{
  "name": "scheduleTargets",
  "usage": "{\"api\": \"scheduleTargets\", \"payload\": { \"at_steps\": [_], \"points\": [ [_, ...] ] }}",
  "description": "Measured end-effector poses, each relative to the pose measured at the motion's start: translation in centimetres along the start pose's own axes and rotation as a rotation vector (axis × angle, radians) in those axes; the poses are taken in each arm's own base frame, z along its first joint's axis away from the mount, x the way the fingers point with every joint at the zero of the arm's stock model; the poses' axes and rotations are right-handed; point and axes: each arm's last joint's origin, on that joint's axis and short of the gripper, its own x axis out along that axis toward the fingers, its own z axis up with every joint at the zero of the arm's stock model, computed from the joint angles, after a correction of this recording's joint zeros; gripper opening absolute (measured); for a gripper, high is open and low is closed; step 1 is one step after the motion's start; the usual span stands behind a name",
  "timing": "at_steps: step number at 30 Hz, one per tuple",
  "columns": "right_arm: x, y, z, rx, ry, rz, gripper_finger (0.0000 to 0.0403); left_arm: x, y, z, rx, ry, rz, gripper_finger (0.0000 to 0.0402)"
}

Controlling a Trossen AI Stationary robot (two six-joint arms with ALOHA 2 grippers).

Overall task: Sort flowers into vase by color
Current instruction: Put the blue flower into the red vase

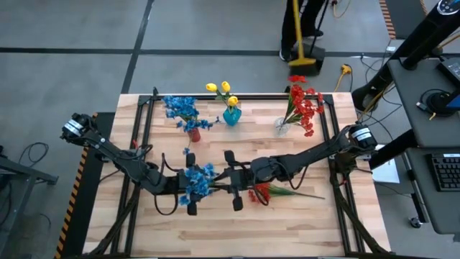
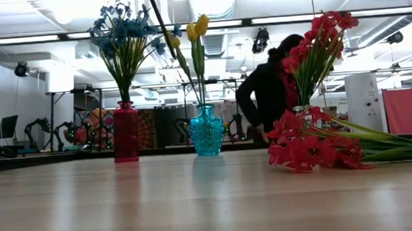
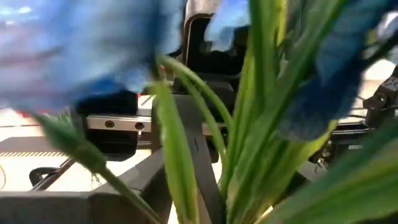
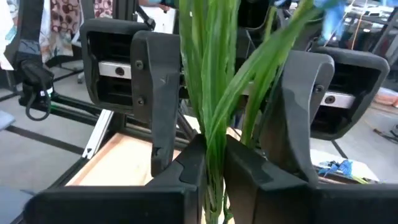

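Observation:
A blue flower spray (image 1: 199,178) hangs in the air between my two grippers at the table's middle. Its blooms (image 3: 74,56) fill the left wrist view. My right gripper (image 1: 228,183) is shut on its green stems (image 4: 208,74). My left gripper (image 1: 188,190) is open, and its fingers (image 4: 155,93) stand on either side of the stems without touching them. A red spray (image 1: 263,193) lies flat on the table near the right gripper. At the far side stand a red vase (image 1: 194,133) with blue flowers, a teal vase (image 1: 231,115) with yellow ones and a clear vase (image 1: 282,127) with red ones. My right gripper pinches the bundle of green stems (image 4: 212,146) between its two fingers (image 4: 186,171), coming level from the table's right side. The spray is lifted clear of the table, and its blue blooms point toward the left arm.
The table (image 1: 287,230) has black frame rails along its left and right sides. The low view shows the red spray (image 2: 308,151) lying in front of the clear vase. A person (image 2: 269,90) stands beyond the far edge. Bare wood lies along the near edge.

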Motion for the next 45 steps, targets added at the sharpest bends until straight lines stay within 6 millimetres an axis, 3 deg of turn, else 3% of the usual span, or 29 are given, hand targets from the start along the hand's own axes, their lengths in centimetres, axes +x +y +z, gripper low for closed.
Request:
{"api": "scheduleTargets", "payload": {
  "at_steps": [7,17,30,35,45],
  "points": [
    [0.0,0.0,-0.1,-0.007,0.012,0.000,0.0088,-0.1,0.1,0.1,-0.004,-0.001,0.042,0.0150],
    [0.0,-0.7,-0.3,-0.032,0.022,-0.019,0.0123,-0.3,0.5,0.3,0.001,-0.001,0.093,0.0075],
    [-0.1,-4.5,-0.6,-0.020,0.030,-0.115,0.0179,-1.9,2.2,1.2,0.037,0.053,0.278,0.0038],
    [-0.8,-6.4,-0.3,-0.028,0.047,-0.156,0.0199,-3.3,3.6,2.0,0.072,0.079,0.398,0.0038],
    [-3.2,-11.6,0.2,-0.032,0.133,-0.256,0.0208,-9.1,8.4,6.6,0.064,-0.032,0.444,0.0038]
  ]
}}
